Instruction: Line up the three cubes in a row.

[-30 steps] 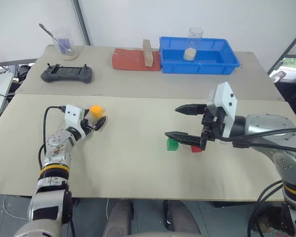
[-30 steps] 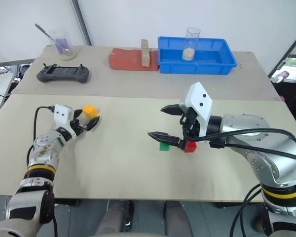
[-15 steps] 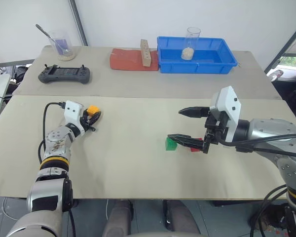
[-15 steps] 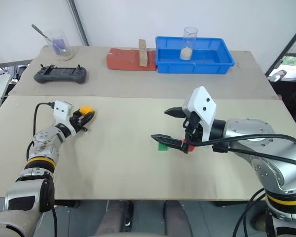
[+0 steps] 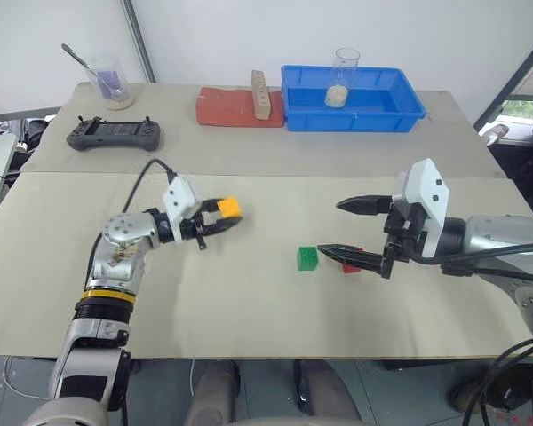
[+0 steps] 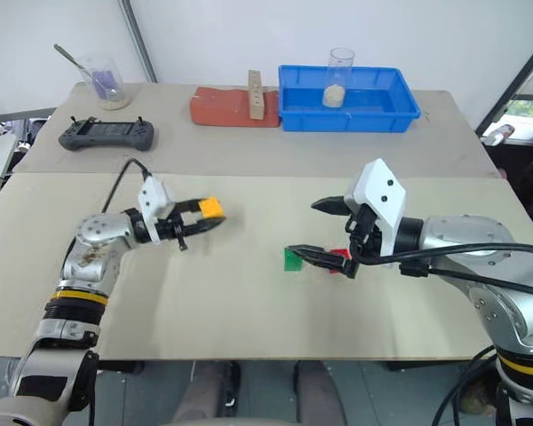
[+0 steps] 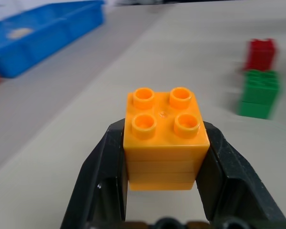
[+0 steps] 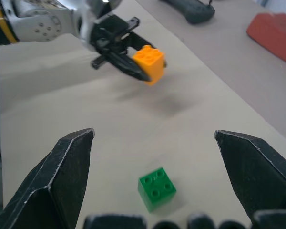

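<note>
Left of centre in the left eye view, the left pincer (image 5: 220, 217) is clamped on the orange cube (image 5: 228, 208), holding it clear of the worktop (image 5: 249, 302) with its studs up. The left wrist view shows both black fingers (image 7: 102, 167) flat against opposite sides of that cube, which sits square between them.

Right of centre, the green cube (image 5: 307, 258) rests on the worktop, and the red cube (image 5: 350, 265) lies just beside it on its right, partly hidden under the lower finger of the right pincer (image 5: 355, 232). That pincer stands wide and holds nothing, hovering over the pair.

The step in hand looks like carrying the orange cube over to join the other two. To do it well, the cube should probably go down on the open worktop just left of the green cube, on the line that runs through green and red, with its sides turned parallel to theirs. Lowering it until its base sits flat before letting go would keep it from tipping. Coming in too fast from the left risks knocking the green cube out of line, and the right pincer is best kept out of the way.
</note>
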Controlling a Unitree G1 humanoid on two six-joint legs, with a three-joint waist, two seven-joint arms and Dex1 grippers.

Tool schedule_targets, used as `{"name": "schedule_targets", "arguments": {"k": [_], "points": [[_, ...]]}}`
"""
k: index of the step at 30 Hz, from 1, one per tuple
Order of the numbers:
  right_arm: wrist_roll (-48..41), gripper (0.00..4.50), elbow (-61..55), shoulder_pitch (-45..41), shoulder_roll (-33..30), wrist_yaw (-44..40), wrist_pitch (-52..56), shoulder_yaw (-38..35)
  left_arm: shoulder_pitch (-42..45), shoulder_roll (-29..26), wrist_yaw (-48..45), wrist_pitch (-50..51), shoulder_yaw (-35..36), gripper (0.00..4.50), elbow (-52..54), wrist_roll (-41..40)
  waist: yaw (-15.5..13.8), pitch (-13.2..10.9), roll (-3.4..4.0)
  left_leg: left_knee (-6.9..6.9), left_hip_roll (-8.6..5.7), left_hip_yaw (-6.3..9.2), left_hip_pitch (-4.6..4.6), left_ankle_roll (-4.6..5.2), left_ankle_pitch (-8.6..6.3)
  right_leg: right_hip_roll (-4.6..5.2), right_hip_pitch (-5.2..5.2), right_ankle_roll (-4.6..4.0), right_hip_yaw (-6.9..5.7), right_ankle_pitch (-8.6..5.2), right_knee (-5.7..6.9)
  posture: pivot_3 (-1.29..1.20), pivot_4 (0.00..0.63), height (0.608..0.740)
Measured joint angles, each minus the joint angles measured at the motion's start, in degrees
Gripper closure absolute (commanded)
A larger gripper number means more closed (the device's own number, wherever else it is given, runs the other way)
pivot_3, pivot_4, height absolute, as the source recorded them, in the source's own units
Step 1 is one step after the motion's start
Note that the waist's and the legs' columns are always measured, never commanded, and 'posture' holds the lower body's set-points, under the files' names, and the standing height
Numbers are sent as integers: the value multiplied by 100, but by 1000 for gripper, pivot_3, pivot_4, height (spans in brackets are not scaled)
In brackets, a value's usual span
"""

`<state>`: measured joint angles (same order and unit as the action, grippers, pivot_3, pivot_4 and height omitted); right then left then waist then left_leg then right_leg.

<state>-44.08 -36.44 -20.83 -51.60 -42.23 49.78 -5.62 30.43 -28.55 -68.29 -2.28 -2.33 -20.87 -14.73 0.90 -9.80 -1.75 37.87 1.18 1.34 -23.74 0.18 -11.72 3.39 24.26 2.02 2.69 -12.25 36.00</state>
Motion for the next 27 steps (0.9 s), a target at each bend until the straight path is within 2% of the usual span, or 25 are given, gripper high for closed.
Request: {"name": "schedule_targets", "arguments": {"k": [4,8,18,27], "points": [[36,0,-2,160,-39,-77,-97,-79,-141,-4,-692,-308,-385,3113,-105,16,-16,0,0,0,0,0,0,3,2,0,1,15,0,-9,0,0,150,740],[54,0,-39,317,-83,-134,-132,-229,-94,108,-1000,-643,-580,3113,-471,121,-24,0,0,1,-1,0,0,6,4,1,-2,15,0,-9,-1,0,150,740],[-71,0,-383,833,-227,-393,-135,-448,273,690,-994,-1178,-756,3113,-1391,341,-41,-1,-1,1,-5,2,-5,6,4,2,-2,22,0,-10,-3,0,150,740],[-61,0,-401,1123,-243,-489,-209,-648,616,816,-1079,-1516,-765,3113,-2089,449,-24,-1,-1,1,-5,3,-2,7,4,0,-2,23,1,-10,-1,0,150,740]]}}
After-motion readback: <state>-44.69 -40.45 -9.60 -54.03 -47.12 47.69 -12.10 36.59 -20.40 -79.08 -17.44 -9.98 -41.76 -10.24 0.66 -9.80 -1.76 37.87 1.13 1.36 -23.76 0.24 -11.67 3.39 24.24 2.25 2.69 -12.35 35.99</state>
